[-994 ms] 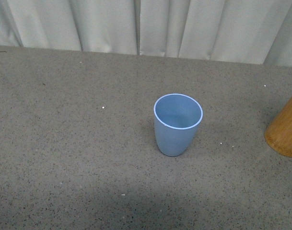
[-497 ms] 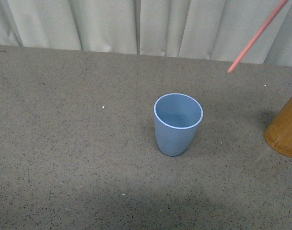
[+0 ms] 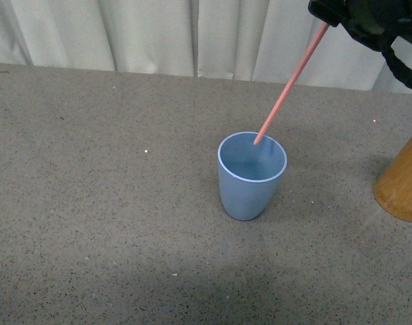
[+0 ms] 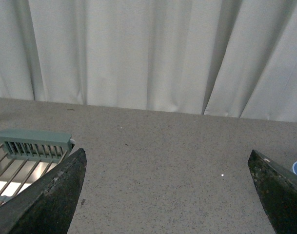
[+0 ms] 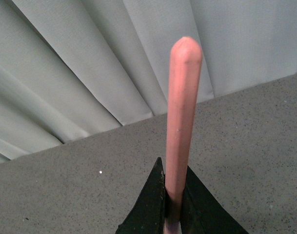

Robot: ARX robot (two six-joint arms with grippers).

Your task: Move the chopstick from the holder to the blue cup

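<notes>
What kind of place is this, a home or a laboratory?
Probably a test setup rather than a home: a speckled grey table with pale curtains as backdrop, and only a blue cup, a holder and a dish rack on it.

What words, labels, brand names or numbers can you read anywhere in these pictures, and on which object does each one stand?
None: no view shows readable text.
The blue cup, holder, chopstick, table and curtain are plain and unmarked.
</notes>
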